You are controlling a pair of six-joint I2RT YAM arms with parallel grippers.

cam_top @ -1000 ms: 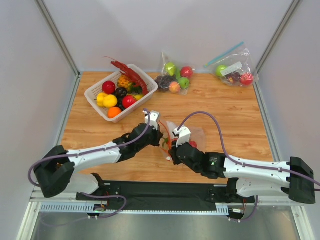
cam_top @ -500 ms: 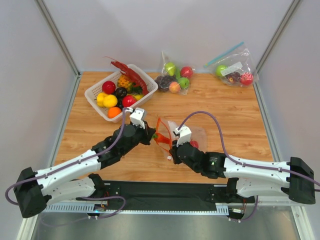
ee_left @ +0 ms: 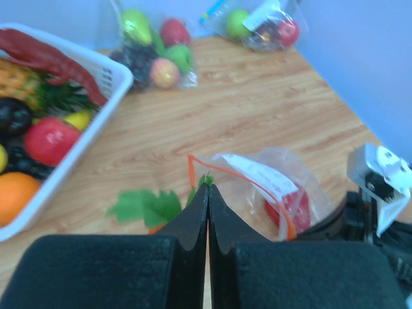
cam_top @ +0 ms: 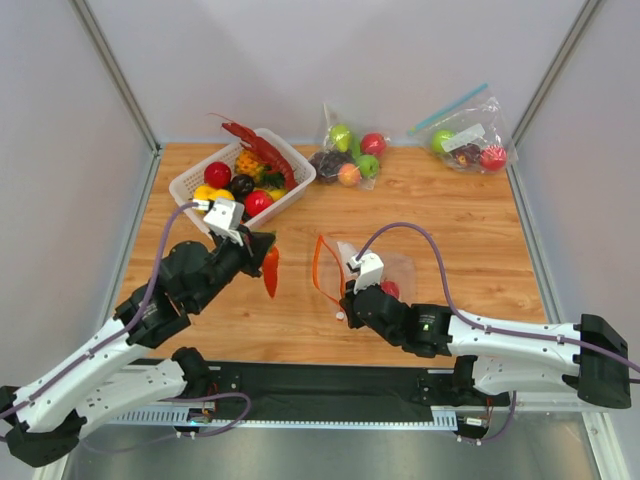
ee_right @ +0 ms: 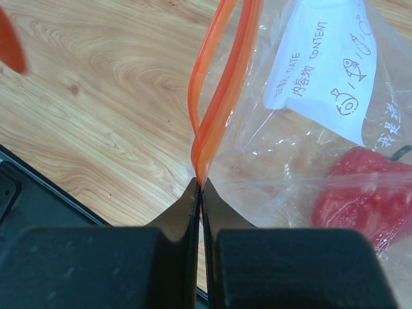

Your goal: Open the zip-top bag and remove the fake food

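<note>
The zip-top bag lies at mid-table with its mouth open. My right gripper is shut on its orange zip strip, close to one end. Its white label faces up, and a glossy red piece sits inside. To the left of the bag, my left gripper is shut on the carrot, which hangs off the table. In the left wrist view the carrot's green top sticks out beside the shut fingers. The dark-red lobster lies across the basket.
A white basket of small round fruits and a pineapple stands at the back left, just beyond my left gripper. Two other clear bags of fruit lie at the back edge, one in the middle and one at the right with a blue strip.
My left gripper has drawn the carrot out of the bag's mouth and carried it left toward the basket. The right gripper has kept its hold on the zip strip.
</note>
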